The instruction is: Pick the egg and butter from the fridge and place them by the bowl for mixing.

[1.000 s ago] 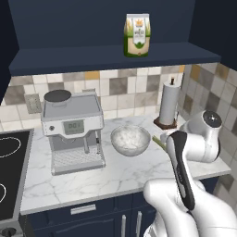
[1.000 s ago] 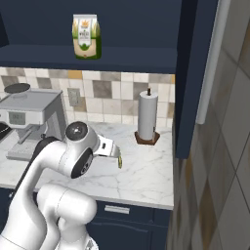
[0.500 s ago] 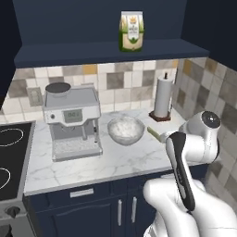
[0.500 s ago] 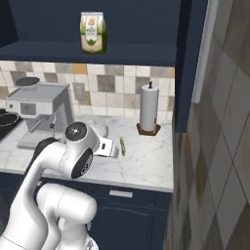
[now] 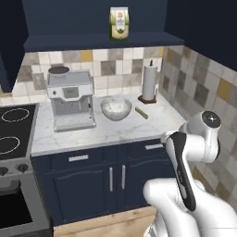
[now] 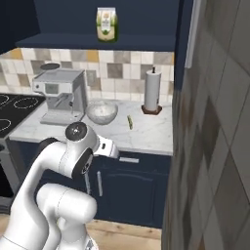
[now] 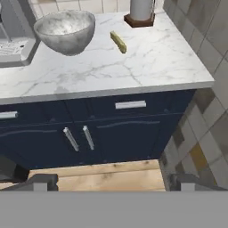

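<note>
One butter (image 5: 141,112) stick on marble counter (image 5: 106,132) beside bowl (image 5: 115,108)

Yellow-green butter (image 5: 141,113) stick lying flat on marble, just beside upright silvery bowl (image 5: 115,109)

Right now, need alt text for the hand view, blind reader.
A yellow-green butter stick lies on a white marble counter to the right of a grey bowl, apart from it. A paper towel roll stands behind; navy cabinet doors below.
</note>
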Tool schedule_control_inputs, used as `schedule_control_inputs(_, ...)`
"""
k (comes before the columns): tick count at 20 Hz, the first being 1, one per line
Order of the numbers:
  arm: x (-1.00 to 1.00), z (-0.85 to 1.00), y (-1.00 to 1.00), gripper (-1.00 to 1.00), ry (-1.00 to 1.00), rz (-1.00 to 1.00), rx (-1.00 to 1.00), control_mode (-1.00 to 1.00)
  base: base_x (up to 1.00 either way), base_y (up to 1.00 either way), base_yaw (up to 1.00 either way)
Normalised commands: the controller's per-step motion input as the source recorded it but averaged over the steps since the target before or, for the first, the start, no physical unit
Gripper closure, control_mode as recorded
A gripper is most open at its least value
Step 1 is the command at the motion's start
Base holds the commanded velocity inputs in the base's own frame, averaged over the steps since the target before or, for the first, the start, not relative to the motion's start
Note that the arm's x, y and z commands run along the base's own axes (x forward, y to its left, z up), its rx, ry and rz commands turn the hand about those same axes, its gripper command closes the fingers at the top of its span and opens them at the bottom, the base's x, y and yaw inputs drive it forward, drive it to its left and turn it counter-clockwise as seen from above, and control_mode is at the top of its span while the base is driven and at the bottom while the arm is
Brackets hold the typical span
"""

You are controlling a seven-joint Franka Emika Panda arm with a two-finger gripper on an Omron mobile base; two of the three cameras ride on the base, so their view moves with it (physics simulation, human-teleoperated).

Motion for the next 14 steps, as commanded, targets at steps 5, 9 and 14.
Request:
schedule_control_inputs(5, 0.00, 0.00, 0.00, -1.00, 0.00, 0.00, 0.00, 1.00, -0.86, 0.16, 0.01)
schedule_control_inputs(9, 0.00, 0.00, 0.00, -1.00, 0.00, 0.00, 0.00, 1.00, -0.80, 0.23, 0.07)
schedule_control_inputs(14, 0.00, 0.00, 0.00, -1.00, 0.00, 0.00, 0.00, 1.00, -0.74, 0.25, 0.13)
